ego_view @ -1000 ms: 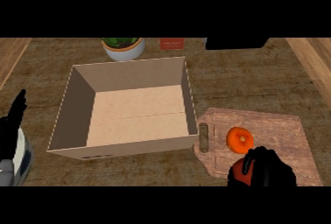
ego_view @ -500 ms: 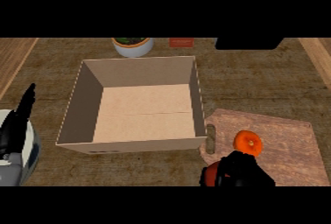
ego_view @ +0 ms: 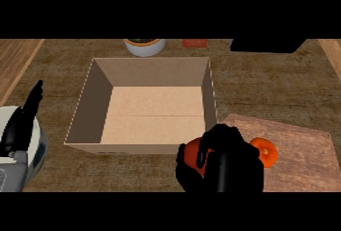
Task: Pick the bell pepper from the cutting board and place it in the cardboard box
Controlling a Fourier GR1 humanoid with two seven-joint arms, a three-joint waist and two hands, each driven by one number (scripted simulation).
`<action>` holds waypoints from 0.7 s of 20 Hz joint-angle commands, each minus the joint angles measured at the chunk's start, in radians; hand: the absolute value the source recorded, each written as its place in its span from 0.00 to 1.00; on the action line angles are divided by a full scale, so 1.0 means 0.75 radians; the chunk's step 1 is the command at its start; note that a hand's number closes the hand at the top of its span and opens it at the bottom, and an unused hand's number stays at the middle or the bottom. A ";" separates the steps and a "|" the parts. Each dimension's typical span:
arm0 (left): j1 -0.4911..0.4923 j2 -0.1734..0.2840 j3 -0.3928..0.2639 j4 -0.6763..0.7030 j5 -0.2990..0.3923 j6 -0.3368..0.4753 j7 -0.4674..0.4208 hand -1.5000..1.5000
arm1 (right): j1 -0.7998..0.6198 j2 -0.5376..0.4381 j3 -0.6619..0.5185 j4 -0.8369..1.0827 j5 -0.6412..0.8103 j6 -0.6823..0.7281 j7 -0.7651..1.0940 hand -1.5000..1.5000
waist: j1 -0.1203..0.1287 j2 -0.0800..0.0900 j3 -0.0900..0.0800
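Observation:
An orange object lies on the reddish-brown cutting board [ego_view: 300, 153] at the lower right. My right hand [ego_view: 223, 164] is over the board's left edge, right beside the orange object and hiding its left side. Its fingers bend downward, and they are closed round the red bell pepper. A red-orange patch of the pepper shows at the hand's left side. The open cardboard box [ego_view: 93, 103] stands just left of the board, with nothing inside. My left hand [ego_view: 25, 118] rests open at the left edge, fingers up.
A white pot with a plant [ego_view: 144, 46], a small red item [ego_view: 195, 43] and a black object [ego_view: 266, 44] stand along the far edge behind the box. The box's right wall stands close to the board's left edge.
My right hand has moved left and forward with the pepper, toward the box. The whole view has shifted, so the box and board sit further right in it.

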 commanded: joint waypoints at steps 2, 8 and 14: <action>0.007 -0.028 -0.029 -0.022 -0.006 -0.005 0.024 0.50 | -0.267 0.036 -0.179 0.167 -0.212 -0.124 0.279 1.00 | 0.038 0.008 -0.001; -0.014 -0.036 -0.038 0.021 -0.018 -0.005 0.000 0.50 | -0.513 0.037 -0.339 0.521 -0.415 -0.285 0.257 1.00 | 0.058 0.016 -0.001; -0.026 -0.037 -0.034 0.048 -0.046 0.023 -0.016 0.50 | -0.695 0.037 -0.496 0.876 -0.541 -0.432 0.169 1.00 | 0.050 0.019 -0.001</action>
